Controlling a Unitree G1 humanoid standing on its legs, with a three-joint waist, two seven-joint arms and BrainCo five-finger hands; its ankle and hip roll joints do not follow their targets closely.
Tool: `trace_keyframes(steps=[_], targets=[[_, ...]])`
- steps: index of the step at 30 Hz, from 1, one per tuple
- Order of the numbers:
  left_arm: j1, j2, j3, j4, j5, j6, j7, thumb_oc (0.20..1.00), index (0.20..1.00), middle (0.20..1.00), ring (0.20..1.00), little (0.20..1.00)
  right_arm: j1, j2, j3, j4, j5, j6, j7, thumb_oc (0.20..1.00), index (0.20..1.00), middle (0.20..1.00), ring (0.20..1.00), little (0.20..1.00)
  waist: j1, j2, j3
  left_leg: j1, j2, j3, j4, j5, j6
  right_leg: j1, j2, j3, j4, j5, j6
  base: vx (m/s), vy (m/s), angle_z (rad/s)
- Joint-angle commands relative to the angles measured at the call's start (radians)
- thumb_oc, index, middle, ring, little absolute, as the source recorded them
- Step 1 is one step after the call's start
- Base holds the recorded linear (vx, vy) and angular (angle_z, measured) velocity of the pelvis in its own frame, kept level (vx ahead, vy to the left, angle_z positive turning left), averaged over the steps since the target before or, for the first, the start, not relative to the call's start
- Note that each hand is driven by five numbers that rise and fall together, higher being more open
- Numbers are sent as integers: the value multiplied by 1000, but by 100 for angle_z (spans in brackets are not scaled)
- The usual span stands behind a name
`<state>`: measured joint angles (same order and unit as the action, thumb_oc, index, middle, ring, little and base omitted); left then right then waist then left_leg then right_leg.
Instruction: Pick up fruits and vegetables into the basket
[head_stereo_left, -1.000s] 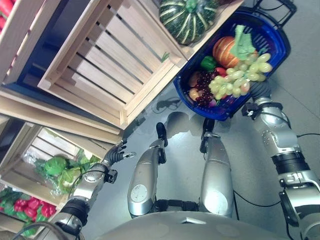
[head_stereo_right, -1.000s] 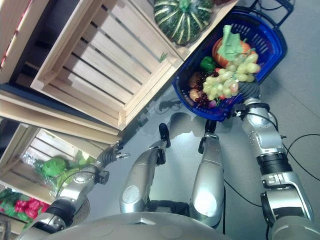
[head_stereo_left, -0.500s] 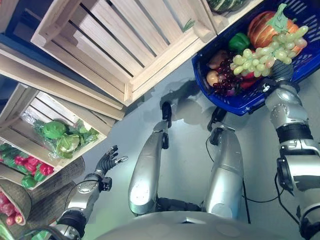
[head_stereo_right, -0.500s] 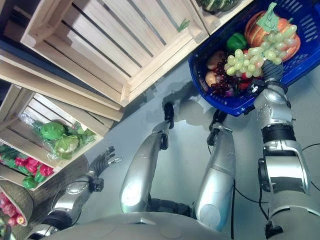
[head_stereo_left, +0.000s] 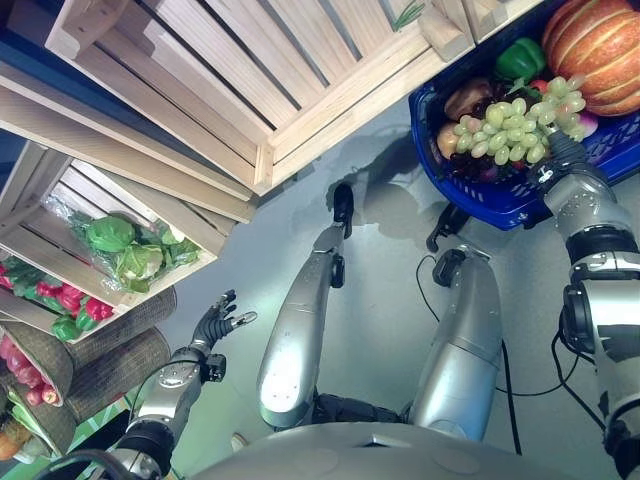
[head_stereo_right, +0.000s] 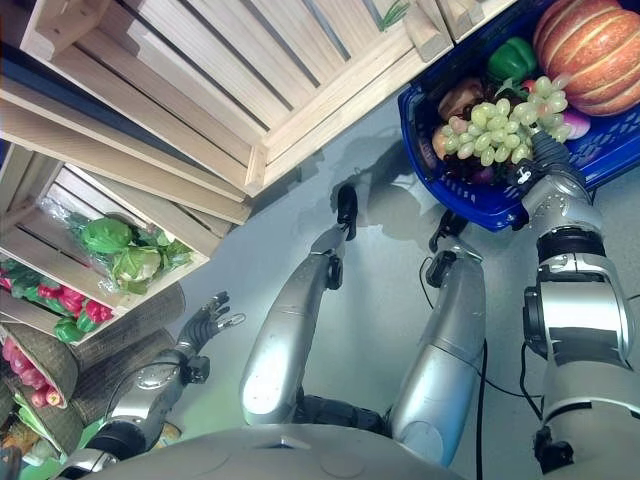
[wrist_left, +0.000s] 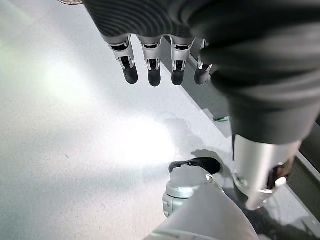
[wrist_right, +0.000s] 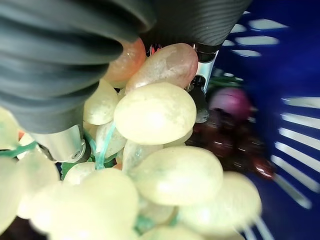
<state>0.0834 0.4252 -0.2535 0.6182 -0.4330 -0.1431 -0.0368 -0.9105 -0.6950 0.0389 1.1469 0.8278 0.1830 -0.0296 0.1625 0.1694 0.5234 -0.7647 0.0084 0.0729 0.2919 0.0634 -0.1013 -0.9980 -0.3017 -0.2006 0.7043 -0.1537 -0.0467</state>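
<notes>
A blue basket (head_stereo_left: 482, 206) shows at the upper right, holding an orange pumpkin (head_stereo_left: 600, 40), a green pepper (head_stereo_left: 520, 58), dark grapes and other fruit. My right hand (head_stereo_left: 562, 152) reaches into it, its fingers curled round a bunch of green grapes (head_stereo_left: 505, 130) that lies on the pile. In the right wrist view the grapes (wrist_right: 160, 115) sit between the thumb and fingers (wrist_right: 201, 65), with the basket's blue wall behind. My left hand (head_stereo_left: 213, 324) hangs open over the grey floor at the lower left, its fingers (wrist_left: 150, 65) relaxed and holding nothing.
An empty slatted wooden crate (head_stereo_left: 250, 70) stands at the top. Left of my left hand, a lower crate (head_stereo_left: 190, 270) holds bagged green vegetables (head_stereo_left: 120, 250), with red vegetables (head_stereo_left: 65, 300) beside it. Wicker baskets (head_stereo_left: 110, 350) stand under it.
The camera has moved, shifting the basket to the upper right. My left hand has moved away from the crate of greens. My right hand has lowered the grapes into the basket.
</notes>
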Motion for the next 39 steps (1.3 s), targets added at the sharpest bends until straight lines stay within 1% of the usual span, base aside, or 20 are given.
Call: trace_keyframes(steps=[1,3,4,5,11,12,14,16,17,20,22,26,27,30,31,32,33,35,37,39], targets=[[33,-11,-63,0,-10,-34,54,1000,1000,1000,1000,1000,3,-108,16,39,91,34,52,200,200,200,200,200,-25,194,-3,-50,17,35,54,-87,40,-2,59,26,42,-113,60,-21,-10,3],[29,-9,-69,-10,-3,-53,73,1000,1000,1000,1000,1000,10,-100,4,51,114,39,54,200,200,200,200,200,-24,197,-3,-52,14,34,55,-87,39,-4,60,28,42,-112,60,0,0,0],[24,-10,-72,-17,0,-63,86,1000,1000,1000,1000,1000,11,-96,-2,58,114,25,51,288,288,288,288,288,-24,198,-3,-49,12,33,53,-87,40,-3,61,28,39,-112,60,0,0,0],[22,-10,-77,-24,-1,-72,98,1000,1000,1000,1000,1000,12,-93,-7,60,107,3,40,1000,1000,1000,1000,1000,-24,199,-3,-48,12,32,53,-88,39,-1,61,29,39,-112,60,0,0,0],[21,-16,-75,-37,12,-90,143,1000,1000,1000,1000,1000,49,-59,-26,40,36,-108,-4,1000,1000,1000,1000,1000,-28,188,-3,-18,7,30,37,-87,37,36,73,23,8,-101,63,0,0,0],[21,-19,-67,-39,21,-97,170,1000,1000,1000,1000,1000,83,-34,-25,15,-42,-186,-51,1000,1000,1000,1000,1000,-33,175,-3,7,7,32,26,-85,36,67,79,16,-14,-92,65,0,0,0],[21,-20,-59,-32,33,-93,169,1000,1000,1000,1000,1000,116,-13,-23,-13,-156,-257,-132,1000,1000,1000,1000,1000,-38,162,-3,29,8,30,17,-85,34,95,85,11,-36,-83,68,0,0,0],[19,-25,-54,-24,39,-57,136,1000,1000,1000,1000,1000,144,5,-12,-45,-197,-279,-202,1000,1000,1000,1000,1000,-45,150,-3,51,10,30,9,-84,35,120,90,9,-52,-76,70,0,0,0],[19,-37,-50,-8,33,-60,116,1000,1000,1000,1000,1000,178,20,-2,-77,-283,-299,-279,1000,1000,1000,1000,1000,-55,136,-3,77,11,29,0,-85,35,149,96,9,-73,-67,73,-7,33,-2],[15,-51,-40,24,27,-100,112,1000,1000,1000,1000,1000,261,67,49,-144,-486,-334,-396,1000,1000,1000,1000,1000,-70,107,-3,135,17,27,-19,-86,39,213,102,4,-107,-53,79,-6,27,-2],[9,-52,-27,38,36,-101,130,1000,1000,1000,1000,1000,323,101,91,-211,-559,-348,-465,1000,1000,1000,1000,1000,-81,83,-3,173,22,23,-23,-88,39,260,103,3,-127,-45,84,0,0,0],[-6,-67,16,92,-22,-124,94,1000,1000,1000,1000,1000,451,173,149,-310,-674,-385,-550,1000,1000,1000,1000,1000,-107,28,-3,267,37,22,-49,-92,40,374,109,0,-181,-30,94,8,14,-3],[-9,-71,25,103,-28,-132,95,1000,1000,1000,1000,1000,469,184,160,-317,-702,-395,-558,1000,1000,1000,1000,1000,-110,19,-3,282,40,23,-54,-92,40,394,110,-1,-194,-26,97,14,3,-9],[-20,-80,60,145,-26,-171,101,1000,1000,1000,1000,1000,570,219,189,-359,-754,-439,-558,1000,1000,1000,1000,1000,-116,-33,-3,361,52,24,-72,-100,43,494,113,-5,-242,-13,108,-20,-39,-9],[-26,-79,72,150,-25,-174,100,1000,1000,1000,1000,1000,585,227,195,-366,-759,-447,-556,1000,1000,1000,1000,1000,-115,-43,-3,360,56,26,-78,-79,50,505,116,-13,-266,17,101,-65,-28,-7],[-26,-80,88,162,-30,-176,98,1000,1000,1000,1000,1000,612,237,202,-376,-783,-447,-540,1000,1000,1000,1000,1000,-116,-60,-3,393,57,23,-85,-82,50,548,118,-14,-288,21,104,-22,-6,-6],[-28,-87,111,197,-18,-185,102,1000,1000,1000,1000,1000,652,250,212,-388,-811,-435,-502,1000,1000,1000,1000,1000,-120,-84,-3,460,60,16,-100,-85,49,632,121,-17,-328,27,111,73,6,-6],[-27,-94,121,217,-9,-195,99,1000,1000,1000,1000,1000,676,260,217,-384,-816,-434,-470,1000,1000,1000,1000,1000,-121,-98,-6,499,62,13,-110,-85,47,682,122,-17,-354,32,115,80,15,-9],[-19,-105,132,272,26,-198,82,1000,1000,1000,1000,1000,745,286,222,-358,-804,-438,-379,1000,1000,1000,1000,1000,-123,-130,-64,566,67,10,-147,-90,47,768,128,-18,-420,42,128,151,33,-14],[-15,-112,138,301,38,-199,74,1000,1000,1000,1000,1000,775,301,219,-344,-792,-426,-323,1000,1000,1000,1000,1000,-127,-143,-91,596,69,8,-167,-90,47,806,134,-16,-450,48,134,138,37,-8]])
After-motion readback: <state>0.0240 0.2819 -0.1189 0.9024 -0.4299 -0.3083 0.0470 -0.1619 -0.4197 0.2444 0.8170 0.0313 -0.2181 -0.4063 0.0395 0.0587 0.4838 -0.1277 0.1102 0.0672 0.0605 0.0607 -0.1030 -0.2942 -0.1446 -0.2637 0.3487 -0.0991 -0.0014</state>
